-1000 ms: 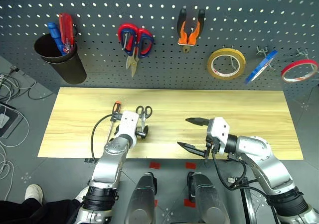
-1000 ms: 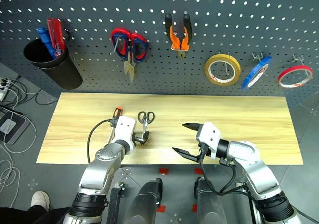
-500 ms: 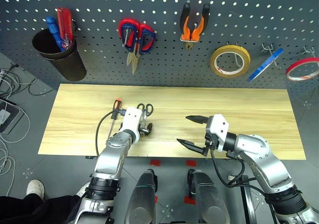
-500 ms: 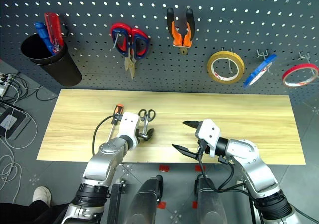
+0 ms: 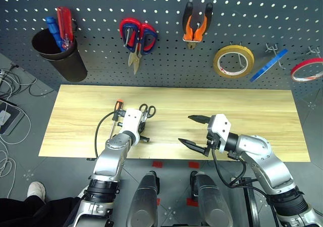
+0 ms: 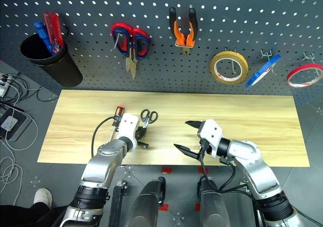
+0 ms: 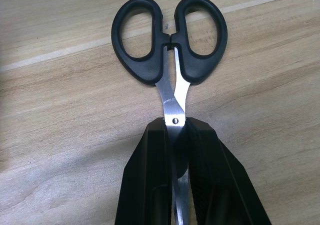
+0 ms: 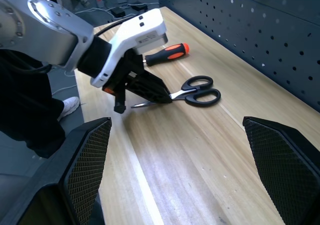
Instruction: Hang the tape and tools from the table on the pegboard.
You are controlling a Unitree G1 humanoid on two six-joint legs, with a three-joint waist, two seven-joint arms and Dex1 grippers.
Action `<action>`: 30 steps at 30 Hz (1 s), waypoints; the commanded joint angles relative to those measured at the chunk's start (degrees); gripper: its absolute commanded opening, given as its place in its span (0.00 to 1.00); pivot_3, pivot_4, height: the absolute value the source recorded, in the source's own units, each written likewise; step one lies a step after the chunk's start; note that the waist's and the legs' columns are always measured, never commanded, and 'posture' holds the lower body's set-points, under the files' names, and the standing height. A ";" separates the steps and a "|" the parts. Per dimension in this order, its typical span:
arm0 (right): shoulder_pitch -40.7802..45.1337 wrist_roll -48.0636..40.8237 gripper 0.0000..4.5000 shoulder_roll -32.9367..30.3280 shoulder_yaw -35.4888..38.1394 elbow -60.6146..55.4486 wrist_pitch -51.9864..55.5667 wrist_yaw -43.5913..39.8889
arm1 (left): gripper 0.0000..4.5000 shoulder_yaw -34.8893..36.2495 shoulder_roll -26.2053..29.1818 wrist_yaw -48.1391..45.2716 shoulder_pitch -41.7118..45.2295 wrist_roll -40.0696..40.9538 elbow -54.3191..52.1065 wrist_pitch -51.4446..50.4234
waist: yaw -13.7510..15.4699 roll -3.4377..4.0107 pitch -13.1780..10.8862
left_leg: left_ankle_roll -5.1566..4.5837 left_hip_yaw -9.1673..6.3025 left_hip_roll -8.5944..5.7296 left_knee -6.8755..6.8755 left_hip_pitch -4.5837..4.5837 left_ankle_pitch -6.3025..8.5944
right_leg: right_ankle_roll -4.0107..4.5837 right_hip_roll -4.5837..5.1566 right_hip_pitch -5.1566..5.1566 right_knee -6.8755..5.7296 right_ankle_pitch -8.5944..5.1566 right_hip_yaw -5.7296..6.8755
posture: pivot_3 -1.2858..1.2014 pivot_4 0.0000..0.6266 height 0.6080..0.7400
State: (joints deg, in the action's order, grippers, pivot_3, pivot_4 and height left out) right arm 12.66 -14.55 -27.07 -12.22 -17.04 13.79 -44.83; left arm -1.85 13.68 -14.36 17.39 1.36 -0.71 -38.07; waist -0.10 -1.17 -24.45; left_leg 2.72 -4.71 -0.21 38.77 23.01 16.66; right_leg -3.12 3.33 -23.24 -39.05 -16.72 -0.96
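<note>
Two fingers of your left gripper (image 7: 176,155) are pinching the scissors (image 7: 170,40) by the blades about halfway back on the table, leaving handle loops free for hooking, while your right gripper (image 5: 194,131) is waiting spread wide.

Open table to my right, clutter by my left claw

Between my left gripper (image 5: 143,134) and right gripper (image 5: 193,130) the table (image 5: 262,121) is bare wood, and its whole right end lies open. Around my left gripper the scissors (image 7: 169,45) and screwdriver (image 8: 165,54) lie close together. On the pegboard (image 5: 101,60), shears (image 5: 137,38), pliers (image 5: 196,27), tape rolls (image 5: 232,61) and a cup (image 5: 61,58) crowd the hooks.
</note>
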 commanded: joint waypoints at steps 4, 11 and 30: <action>0.17 -0.44 1.00 0.24 1.52 -0.06 -2.10 -0.26 | 0.04 -1.81 2.09 -2.12 -2.53 -0.54 -2.17 1.08 | -0.01 0.00 0.00 | 0.02 -0.01 0.01 -0.02 0.00 -0.01 | 0.00 0.01 0.00 0.01 0.00 0.00 | 0.54 0.72 1.00; 0.09 -2.43 1.00 0.71 3.77 0.02 -3.18 -0.82 | 0.04 -3.89 6.32 -5.36 -7.37 -1.07 -11.66 8.20 | 0.10 -0.01 0.03 | 0.35 -0.03 0.19 -0.13 0.11 -0.18 | -0.01 0.09 -0.16 0.12 0.00 0.04 | 0.54 0.62 1.00; 0.32 -22.19 1.00 3.44 15.04 -19.14 8.69 10.30 | 0.04 -2.61 7.90 4.40 -13.46 -13.98 -24.59 35.47 | 0.72 -0.12 6.48 | 0.63 -0.08 -0.22 -0.08 0.96 -0.36 | -0.05 0.48 -0.84 0.10 0.03 0.37 | 0.54 0.31 1.00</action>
State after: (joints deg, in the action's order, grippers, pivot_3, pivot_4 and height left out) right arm 12.31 -36.39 -24.00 1.97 -33.81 23.43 -35.54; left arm -5.31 22.07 -11.62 3.20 -11.26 -23.07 -5.54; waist 0.61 -1.29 -17.96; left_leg 3.34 -4.78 -0.44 38.69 23.96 16.30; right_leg -3.18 3.81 -24.07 -38.95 -16.68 -0.59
